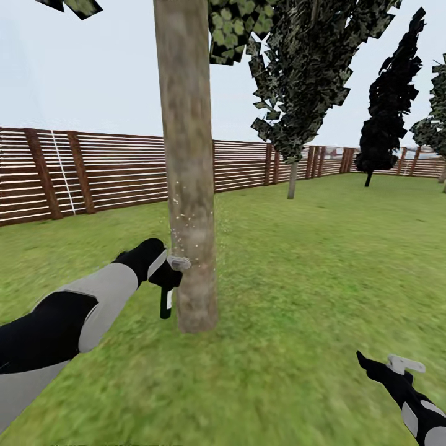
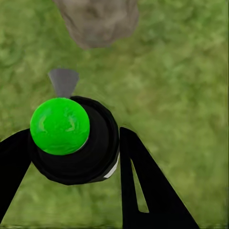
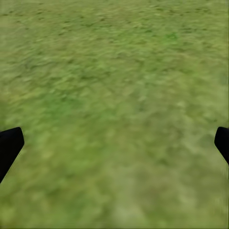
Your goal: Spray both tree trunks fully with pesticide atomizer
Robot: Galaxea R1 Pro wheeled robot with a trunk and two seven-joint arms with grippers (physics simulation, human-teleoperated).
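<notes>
A thick grey-brown tree trunk (image 1: 188,186) stands on the grass just ahead. My left gripper (image 1: 166,275) is shut on the black pesticide atomizer (image 1: 166,302), held right beside the trunk's lower part, nozzle toward the bark. Pale spray specks dot the trunk around (image 1: 189,235). In the left wrist view the atomizer (image 2: 74,140) shows a green cap, clamped between two black fingers (image 2: 143,186), with the trunk base (image 2: 98,21) close beyond. A second tree (image 1: 291,93) with a slimmer trunk stands farther back. My right gripper (image 1: 371,365) hangs open over bare grass (image 3: 114,114).
A brown slatted fence (image 1: 111,170) rings the lawn behind the trunk. A near-black cypress (image 1: 387,105) stands at the back right. Open grass (image 1: 322,272) stretches to the right of the near tree.
</notes>
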